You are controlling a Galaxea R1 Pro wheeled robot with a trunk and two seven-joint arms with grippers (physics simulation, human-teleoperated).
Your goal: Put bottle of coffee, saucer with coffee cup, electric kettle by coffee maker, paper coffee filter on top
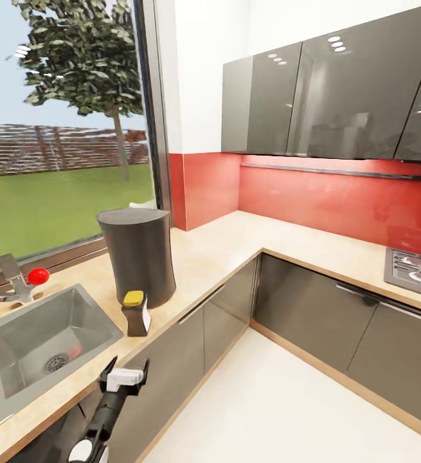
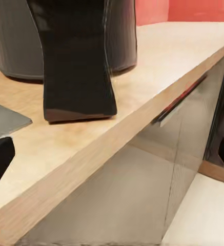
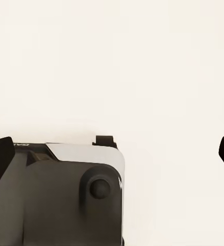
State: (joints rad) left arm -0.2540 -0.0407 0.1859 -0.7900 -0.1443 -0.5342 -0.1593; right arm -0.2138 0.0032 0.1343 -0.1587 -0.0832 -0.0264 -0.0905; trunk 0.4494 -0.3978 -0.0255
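Near the front edge of the countertop (image 1: 223, 257), the left gripper (image 1: 125, 375) is hanging spread open and holding nothing, just short of the coffee jar (image 1: 135, 313). The jar is standing beside the dark coffee maker (image 1: 139, 257). Judged best: withdraw straight back, avoiding any nudge. The right gripper (image 3: 112, 154) is also gaping empty over pale floor.

Bare kitchen countertop (image 1: 236, 238) lies open right of the coffee maker (image 1: 139, 257) — bottle of coffee (image 1: 135, 313) stands just in front.
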